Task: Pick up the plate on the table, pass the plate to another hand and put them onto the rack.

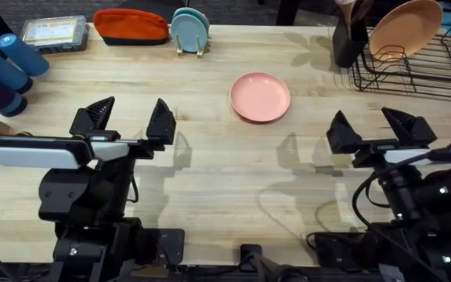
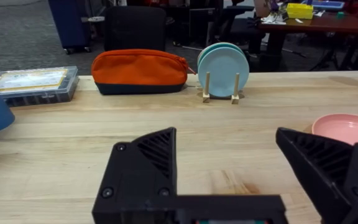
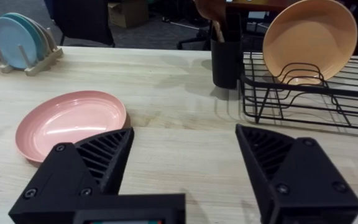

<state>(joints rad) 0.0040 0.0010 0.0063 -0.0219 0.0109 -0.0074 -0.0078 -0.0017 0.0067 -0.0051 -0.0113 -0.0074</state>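
The plate lies flat on the desk, rim up, its concave face toward the overhead camera. It is round, so it has no long axis. The surface is matte pink with a shallow raised rim.

Bare wood surrounds the plate on all sides. The rack stands to the right of the plate, well apart from it, at the desk's far right corner. The rack is black wire with upright slots. A peach-orange plate stands tilted in it, and a dark utensil holder sits against the rack's side nearest the pink plate. Beyond the plate and to its left, light-blue plates stand on edge in a small wooden stand. An orange pouch lies just beside that stand, farther from the plate.

The left claw hovers to the left of the plate, apart from it, with its fingers spread wide and nothing between them. The right claw hovers to the right of the plate and nearer the arm bases, likewise spread wide and empty.

The desk is light wooden planking with visible grain.
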